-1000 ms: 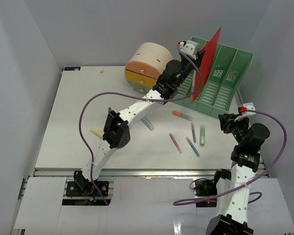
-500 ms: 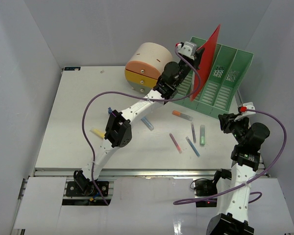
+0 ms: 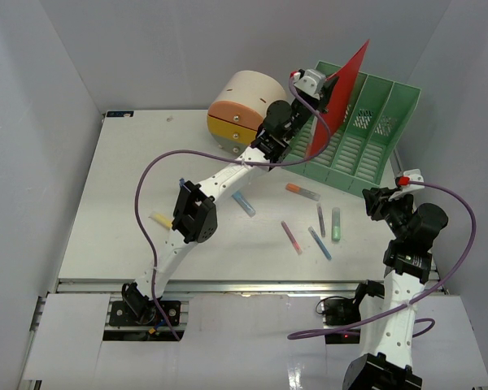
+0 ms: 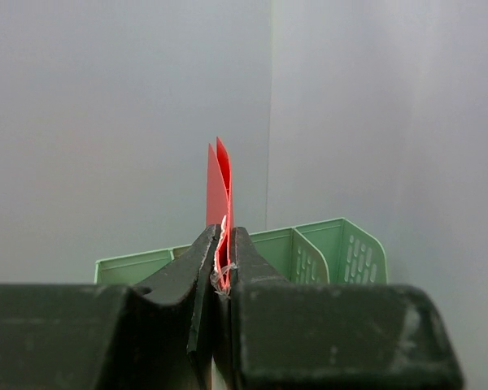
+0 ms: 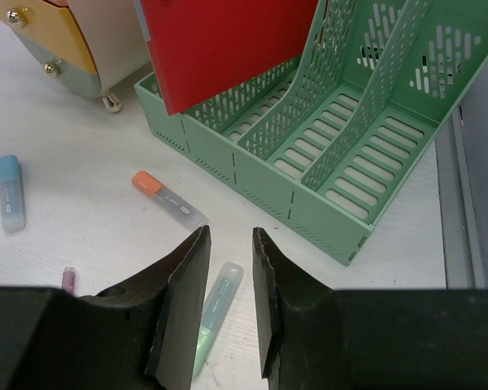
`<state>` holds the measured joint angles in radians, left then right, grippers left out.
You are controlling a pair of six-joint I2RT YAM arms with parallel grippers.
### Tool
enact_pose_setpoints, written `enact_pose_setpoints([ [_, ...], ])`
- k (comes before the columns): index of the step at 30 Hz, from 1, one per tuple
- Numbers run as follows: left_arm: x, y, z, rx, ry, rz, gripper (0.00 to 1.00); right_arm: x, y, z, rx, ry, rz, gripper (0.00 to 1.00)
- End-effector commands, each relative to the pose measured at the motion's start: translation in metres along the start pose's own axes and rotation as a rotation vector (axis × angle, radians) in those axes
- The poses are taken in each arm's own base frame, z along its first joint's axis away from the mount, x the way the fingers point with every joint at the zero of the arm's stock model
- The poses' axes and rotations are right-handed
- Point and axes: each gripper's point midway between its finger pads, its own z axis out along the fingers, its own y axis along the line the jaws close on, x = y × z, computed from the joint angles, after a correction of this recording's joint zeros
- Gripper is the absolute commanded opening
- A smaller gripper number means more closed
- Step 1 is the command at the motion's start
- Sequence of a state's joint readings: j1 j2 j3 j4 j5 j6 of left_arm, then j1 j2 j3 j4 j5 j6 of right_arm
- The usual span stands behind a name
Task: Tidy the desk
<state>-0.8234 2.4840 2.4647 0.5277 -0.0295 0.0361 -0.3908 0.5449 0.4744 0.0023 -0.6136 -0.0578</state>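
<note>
From above, the desk [image 3: 122,187] is seen filling the middle of the view, with a cream drawer unit [image 3: 244,97] set at its 12 o'clock edge and a green file rack [image 3: 374,130] at 2 o'clock. The left gripper [image 3: 321,93] is raised at the rack's 9 o'clock end and a red folder [image 3: 342,89] is held in it, standing on edge and tilted over the rack's leftmost slots. Several pens are scattered on the white top between 3 and 5 o'clock, among them an orange-capped pen [image 3: 302,192] and a green pen [image 3: 336,223]. The right gripper [image 3: 378,201] is held at the desk's 4 o'clock side, apart from every pen. At the left wrist, the fingers are seen pressed together on the folder's near side edge, with the red sheet rising straight to 12 o'clock and the rack's green walls shown behind from 9 to 3 o'clock. At the right wrist, the two fingers are seen slightly apart with nothing between them. The green pen lies on the desk beneath the gap and the orange-capped pen at 10 o'clock of it. The folder's lower corner is shown over the rack's near left slot at 12 o'clock. Whether it touches the rack cannot be told. The drawer unit is seen at 10 o'clock.
</note>
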Motion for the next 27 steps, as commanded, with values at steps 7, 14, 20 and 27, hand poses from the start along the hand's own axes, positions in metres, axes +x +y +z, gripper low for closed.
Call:
enact_pose_setpoints([
  [7, -0.028, -0.032, -0.004, 0.202, -0.144, 0.095, 0.00, -0.002, 0.002, 0.002, -0.022, -0.024, -0.010, 0.34],
  [14, -0.046, -0.035, -0.002, 0.206, -0.203, 0.036, 0.00, 0.000, 0.002, 0.003, -0.021, -0.022, -0.010, 0.34],
  [20, -0.053, -0.037, -0.002, 0.201, -0.228, 0.015, 0.00, 0.000, 0.002, 0.003, -0.023, -0.022, -0.009, 0.34],
  [27, -0.047, -0.035, -0.003, 0.182, -0.248, -0.032, 0.00, 0.001, 0.003, 0.003, -0.029, -0.027, -0.010, 0.34],
])
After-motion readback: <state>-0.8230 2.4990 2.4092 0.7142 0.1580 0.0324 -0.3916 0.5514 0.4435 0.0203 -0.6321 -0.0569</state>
